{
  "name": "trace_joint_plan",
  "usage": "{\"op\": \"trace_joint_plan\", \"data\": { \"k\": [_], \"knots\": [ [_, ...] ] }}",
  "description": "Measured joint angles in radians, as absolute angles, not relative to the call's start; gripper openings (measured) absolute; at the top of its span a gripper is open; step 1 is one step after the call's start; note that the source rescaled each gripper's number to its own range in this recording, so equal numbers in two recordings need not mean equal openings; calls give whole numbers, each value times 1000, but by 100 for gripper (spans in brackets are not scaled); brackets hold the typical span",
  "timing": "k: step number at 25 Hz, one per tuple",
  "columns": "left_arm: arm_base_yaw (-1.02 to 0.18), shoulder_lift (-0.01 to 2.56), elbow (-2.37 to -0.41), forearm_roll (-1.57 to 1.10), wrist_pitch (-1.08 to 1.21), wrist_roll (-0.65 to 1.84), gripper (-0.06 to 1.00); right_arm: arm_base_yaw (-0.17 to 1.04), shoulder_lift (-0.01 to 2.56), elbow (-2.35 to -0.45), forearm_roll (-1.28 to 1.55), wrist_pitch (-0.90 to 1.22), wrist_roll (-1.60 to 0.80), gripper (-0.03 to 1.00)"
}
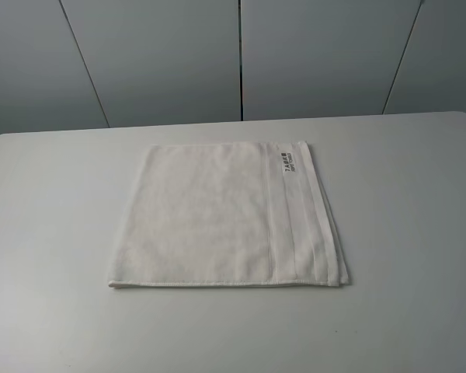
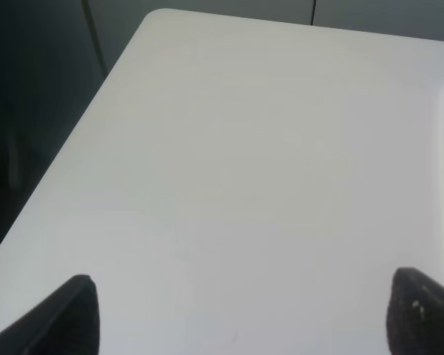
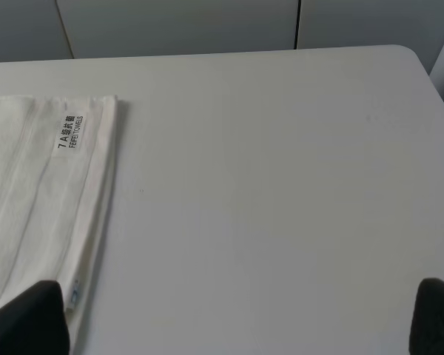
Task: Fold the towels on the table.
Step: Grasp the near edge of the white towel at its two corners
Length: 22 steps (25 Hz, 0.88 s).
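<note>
The white terry towel (image 1: 225, 214) lies flat as a rough square in the middle of the white table (image 1: 62, 326). A woven band (image 1: 299, 217) runs along its right side, and the small dark-printed label (image 1: 287, 165) sits near its far right corner. Its right edge shows stacked layers. Neither gripper shows in the exterior view. In the right wrist view my right gripper (image 3: 237, 329) is open and empty over bare table, with the towel (image 3: 37, 185) and label (image 3: 70, 133) beside one fingertip. My left gripper (image 2: 244, 329) is open and empty over bare table (image 2: 244, 148).
A grey panelled wall (image 1: 233, 54) stands behind the table's far edge. The table's rounded far left corner (image 2: 159, 15) and the dark drop beside it show in the left wrist view. The far right corner (image 3: 411, 52) shows in the right wrist view.
</note>
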State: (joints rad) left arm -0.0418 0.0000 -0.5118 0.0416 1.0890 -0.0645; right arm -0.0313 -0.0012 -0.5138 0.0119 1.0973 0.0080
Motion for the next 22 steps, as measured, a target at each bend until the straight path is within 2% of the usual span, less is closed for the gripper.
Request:
{"op": "trace_joint_plan", "data": {
  "k": [22],
  "knots": [
    [-42, 0, -512, 42, 1089, -64, 100, -31, -1, -514, 12, 1097, 8, 100]
  ]
}}
